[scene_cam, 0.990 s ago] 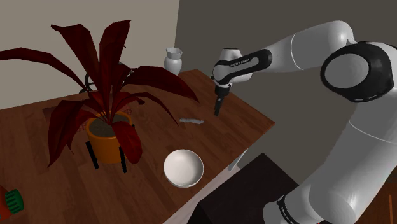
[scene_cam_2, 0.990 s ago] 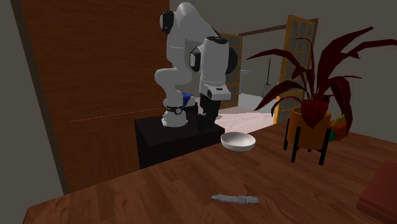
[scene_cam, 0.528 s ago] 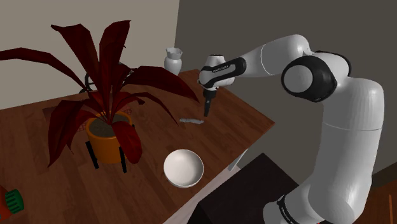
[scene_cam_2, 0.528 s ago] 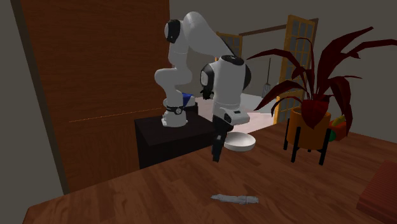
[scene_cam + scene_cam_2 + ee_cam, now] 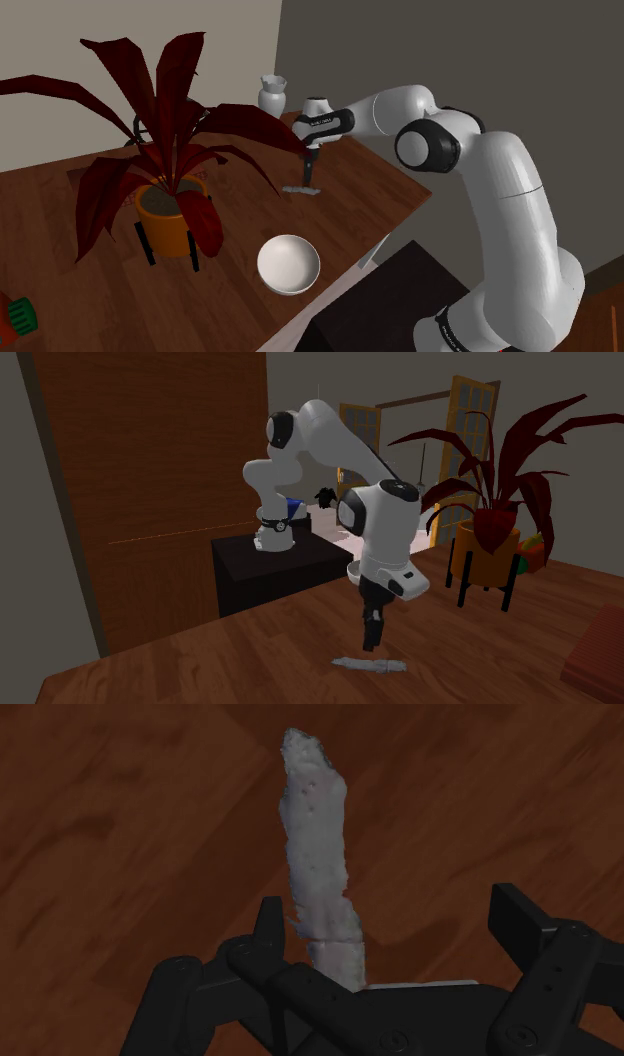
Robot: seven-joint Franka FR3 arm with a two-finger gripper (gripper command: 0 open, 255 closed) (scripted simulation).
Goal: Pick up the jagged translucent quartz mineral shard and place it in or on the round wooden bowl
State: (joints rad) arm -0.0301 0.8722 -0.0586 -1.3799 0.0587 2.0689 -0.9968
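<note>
Grey-white shard: flat on wooden table, shoulder view centre | gripper: directly above shard, fingers spread, gripping nothing | white bowl: lower centre, apart from shard

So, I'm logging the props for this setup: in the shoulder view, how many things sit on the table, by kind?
Potted plant: 1
White bowl: 1
Grey shard: 1
White vase: 1
Red-and-green thing, cut off at the picture's edge: 1
Dark red box or mat, behind the plant: 1
Total: at least 6
</note>
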